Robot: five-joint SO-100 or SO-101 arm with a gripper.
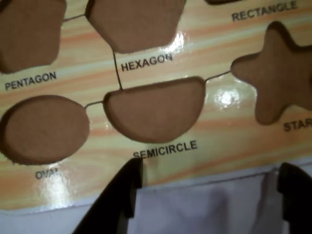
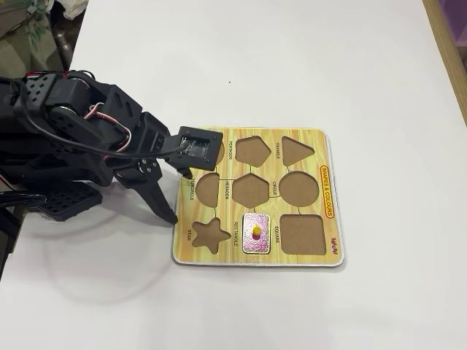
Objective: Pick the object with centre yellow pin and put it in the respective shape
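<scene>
The pink piece (image 2: 256, 233) with its yellow knob (image 2: 257, 232) already lies in the rectangle cut-out (image 2: 256, 250) of the shape board (image 2: 321, 153), in the near row between the star cut-out (image 2: 209, 232) on its left and the square cut-out (image 2: 302, 234) on its right in the fixed view. It appears seated flat, its long side running near to far, though the fit at the edges is too small to judge. The wrist view shows only the rectangle label at its top edge, not the piece.

The claw (image 2: 179, 197) hangs at the board's left edge, beside the semicircle cut-out (image 1: 155, 113), so the piece lies to its right and slightly nearer the camera in the fixed view. The jaws stand wide apart and hold nothing; in the wrist view only pale counter (image 1: 204, 204) shows between them.

By my reading the placing is done and the sensible move is a retreat. To the left the white counter is open, save for the arm's own base at the far left. The board's raised edge sits just under the claw, so it should lift before swinging.
</scene>
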